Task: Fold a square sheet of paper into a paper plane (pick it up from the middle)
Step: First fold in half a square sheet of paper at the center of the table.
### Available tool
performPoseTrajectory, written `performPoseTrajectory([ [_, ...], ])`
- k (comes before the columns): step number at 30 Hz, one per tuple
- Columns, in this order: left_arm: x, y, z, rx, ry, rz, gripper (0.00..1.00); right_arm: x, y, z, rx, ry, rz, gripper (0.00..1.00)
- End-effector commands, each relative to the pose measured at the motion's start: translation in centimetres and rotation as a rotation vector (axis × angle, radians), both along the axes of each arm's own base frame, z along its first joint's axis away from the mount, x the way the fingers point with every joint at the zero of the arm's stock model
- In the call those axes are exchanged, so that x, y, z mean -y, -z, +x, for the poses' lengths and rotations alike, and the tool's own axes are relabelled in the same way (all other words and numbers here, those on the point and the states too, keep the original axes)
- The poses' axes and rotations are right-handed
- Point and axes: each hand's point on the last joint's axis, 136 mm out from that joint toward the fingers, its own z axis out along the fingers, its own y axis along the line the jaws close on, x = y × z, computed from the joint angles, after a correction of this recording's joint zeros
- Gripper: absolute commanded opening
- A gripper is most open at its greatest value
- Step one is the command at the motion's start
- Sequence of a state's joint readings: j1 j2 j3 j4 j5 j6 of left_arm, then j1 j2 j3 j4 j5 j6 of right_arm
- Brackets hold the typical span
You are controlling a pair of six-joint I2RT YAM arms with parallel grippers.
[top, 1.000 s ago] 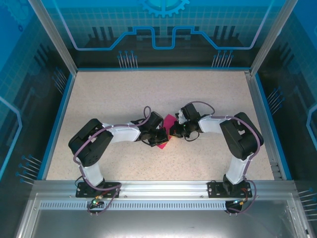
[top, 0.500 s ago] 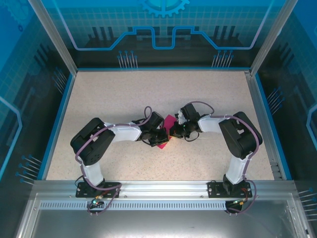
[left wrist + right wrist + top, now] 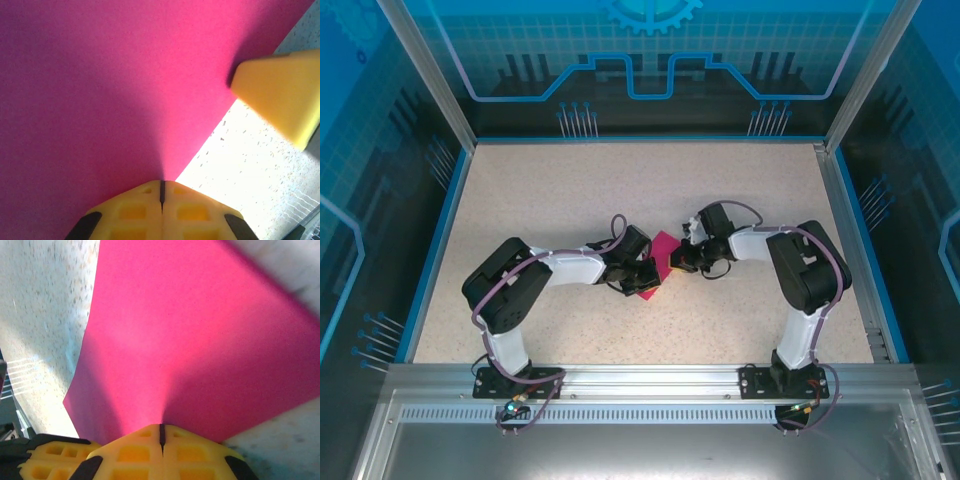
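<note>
- My left gripper is shut on top of the paper. In the left wrist view the fingers meet in a thin seam with the pink edge running past beside it.
- My right gripper is shut the same way on top of the sheet, holding nothing, with the sheet fanning out from its closed tips.
- The two grippers sit close together. One right fingertip shows at the sheet's edge in my left wrist view.
- What has just changed: in the top view my right wrist has drawn a little to the right and away from the left, which has held its place. More pink shows between the two grippers than a second ago.
- I judge this to be a slide over the sheet that presses a fold, so the task is mid-fold and not near done.
- The paper lies at the middle of the table, between and partly under my wrists.
- Its visible stretch runs near to far, with the far end leaning slightly right.
- I see no clear nose or ridge yet, so I cannot tell which end would be the point.
</note>
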State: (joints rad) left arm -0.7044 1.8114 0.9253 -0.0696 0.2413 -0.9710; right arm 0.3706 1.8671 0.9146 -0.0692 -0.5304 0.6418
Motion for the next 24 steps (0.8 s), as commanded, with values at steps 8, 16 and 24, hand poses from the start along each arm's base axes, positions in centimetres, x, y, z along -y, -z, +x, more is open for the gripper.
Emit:
performPoseTrajectory([
  [8, -3.3, 2.8, -3.4, -0.130, -0.021, 0.146, 0.00, 6.4, 1.8, 6.1, 0.068, 0.178, -0.197, 0.01],
  [16, -3.1, 2.7, -3.3, -0.127, -0.016, 0.141, 0.00, 7.1, -1.1, 8.5, 0.142, 0.197, -0.182, 0.01],
  [24, -2.6, 2.4, -2.8, -0.118, -0.015, 0.132, 0.00, 3.3, -5.8, 5.2, 0.198, 0.110, -0.020, 0.03],
])
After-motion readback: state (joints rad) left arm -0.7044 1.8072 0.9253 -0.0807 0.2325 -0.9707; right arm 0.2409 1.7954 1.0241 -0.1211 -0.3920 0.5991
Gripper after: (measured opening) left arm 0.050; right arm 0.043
